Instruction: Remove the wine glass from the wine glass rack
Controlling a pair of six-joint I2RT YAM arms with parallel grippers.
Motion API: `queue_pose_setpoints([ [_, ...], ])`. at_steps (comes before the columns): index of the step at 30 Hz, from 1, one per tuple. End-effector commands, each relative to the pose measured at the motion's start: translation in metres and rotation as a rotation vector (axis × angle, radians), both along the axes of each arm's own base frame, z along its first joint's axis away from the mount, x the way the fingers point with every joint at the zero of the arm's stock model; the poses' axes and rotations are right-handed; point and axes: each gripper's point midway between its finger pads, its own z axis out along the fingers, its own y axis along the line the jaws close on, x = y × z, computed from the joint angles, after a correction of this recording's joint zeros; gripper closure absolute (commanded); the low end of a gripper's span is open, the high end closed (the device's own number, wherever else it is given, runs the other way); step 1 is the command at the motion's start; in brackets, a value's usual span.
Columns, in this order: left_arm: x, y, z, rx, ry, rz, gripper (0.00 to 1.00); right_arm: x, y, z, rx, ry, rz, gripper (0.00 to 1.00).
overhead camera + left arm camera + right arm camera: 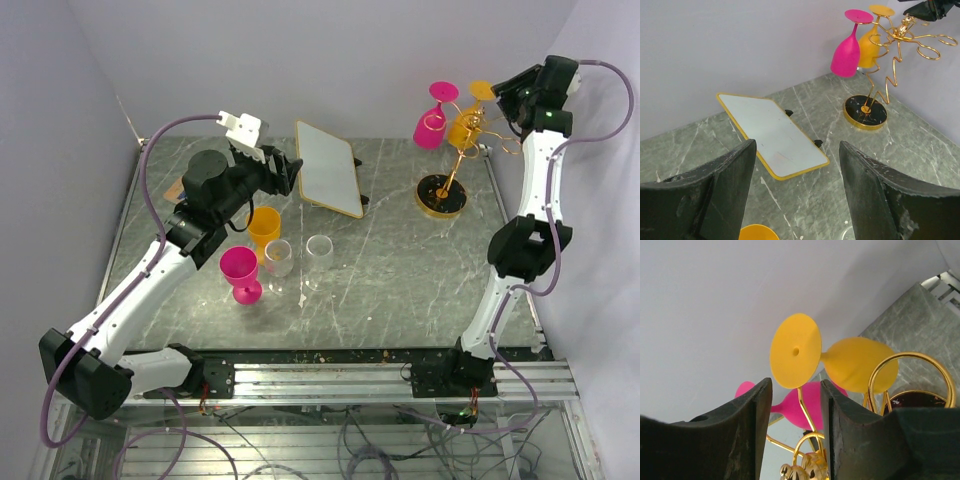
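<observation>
The gold wire wine glass rack [458,160] stands at the back right on a round dark base [442,195]. A yellow wine glass [466,125] and a pink wine glass [432,122] hang upside down from its ring arms. My right gripper [508,98] is open, just right of the yellow glass's foot [795,351], with the rack's top [807,471] between its fingers [747,430]. The yellow bowl [860,364] and pink glass [805,402] lie beyond. My left gripper [290,172] is open and empty above the left cups; both glasses [846,52] show far off.
A tablet with a yellow rim [328,167] leans at the back middle. On the left stand an upright pink glass [241,273], a yellow cup [264,226] and two clear glasses [279,257], [319,252]. Walls close in on three sides.
</observation>
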Motion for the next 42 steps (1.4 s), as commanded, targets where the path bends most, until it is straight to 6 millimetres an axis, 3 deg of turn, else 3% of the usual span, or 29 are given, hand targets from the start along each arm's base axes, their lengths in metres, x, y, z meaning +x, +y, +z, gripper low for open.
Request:
queue_pose_setpoints([
  [1, -0.001, -0.004, 0.014, -0.029, -0.04, -0.016, 0.23, 0.01, 0.005, -0.001, 0.043, -0.019, -0.004, 0.57],
  [28, -0.003, -0.002, 0.018, -0.032, -0.047, -0.008, 0.23, 0.031, 0.011, -0.03, 0.16, 0.007, -0.128, 0.62],
  [42, -0.004, -0.003, 0.017, -0.032, -0.046, -0.013, 0.24, 0.026, 0.005, -0.031, 0.114, 0.025, -0.143, 0.8],
])
